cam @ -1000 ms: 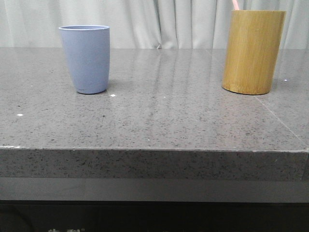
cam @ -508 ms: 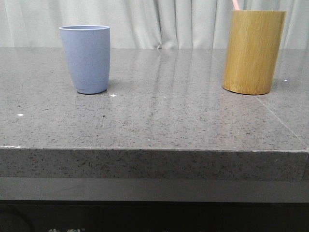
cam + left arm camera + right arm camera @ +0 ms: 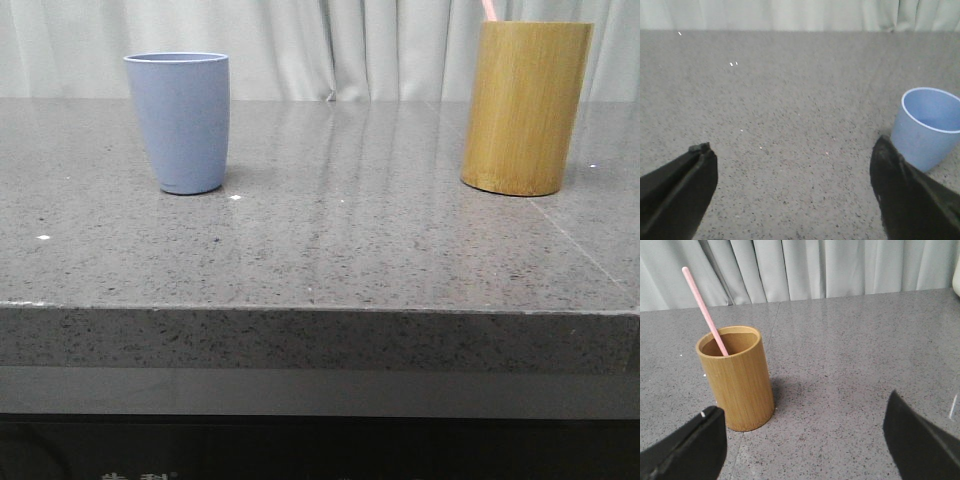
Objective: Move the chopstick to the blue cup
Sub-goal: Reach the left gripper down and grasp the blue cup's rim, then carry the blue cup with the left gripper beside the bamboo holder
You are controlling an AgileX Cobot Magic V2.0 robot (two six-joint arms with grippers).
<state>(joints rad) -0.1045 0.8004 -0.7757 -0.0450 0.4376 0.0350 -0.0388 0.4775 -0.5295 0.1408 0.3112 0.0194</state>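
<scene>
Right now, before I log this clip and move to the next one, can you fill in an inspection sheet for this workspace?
Surface: grey speckled stone table, a few small white flecks on it.
Job's things: one pink chopstick leans inside the bamboo holder, its upper part sticking out; blue cup stands upright and apart from the holder, and looks empty in the left wrist view.
Clutter: nothing seen.
End effectors: left end effector open, raised above the table; right end effector open, facing the holder, touching nothing.
Cables: nothing seen.
Surroundings: pale curtain behind the table; dark panel below its front edge.
</scene>
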